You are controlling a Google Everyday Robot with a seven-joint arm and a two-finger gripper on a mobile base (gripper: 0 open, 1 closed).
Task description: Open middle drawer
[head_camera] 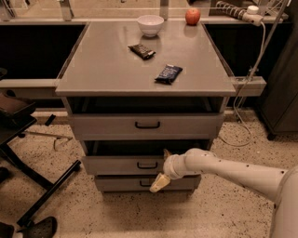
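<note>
Below the grey worktop (pixel 107 69), we see our claw (pixel 162 168) spread wide just right of the black handle (pixel 147 165) on the middle drawer (pixel 111 165), one fingertip high, one low.

Three grey drawers in one cabinet: wide top drawer (pixel 107 126), middle drawer (pixel 116 165), narrow bottom drawer (pixel 118 184). Three black bar handles, one on each face. On the single tabletop (pixel 102 69), four loose things: one white bowl (pixel 150 24), one red apple (pixel 192 16), and two dark snack packets, the rear packet (pixel 141 50) and the front packet (pixel 168 74). One power strip (pixel 235 10) at the back right. One office chair (pixel 18 125) at the left. One robot arm (pixel 233 169), ending in one gripper (pixel 162 168), just in front of the middle drawer's face, right of its handle.
</note>
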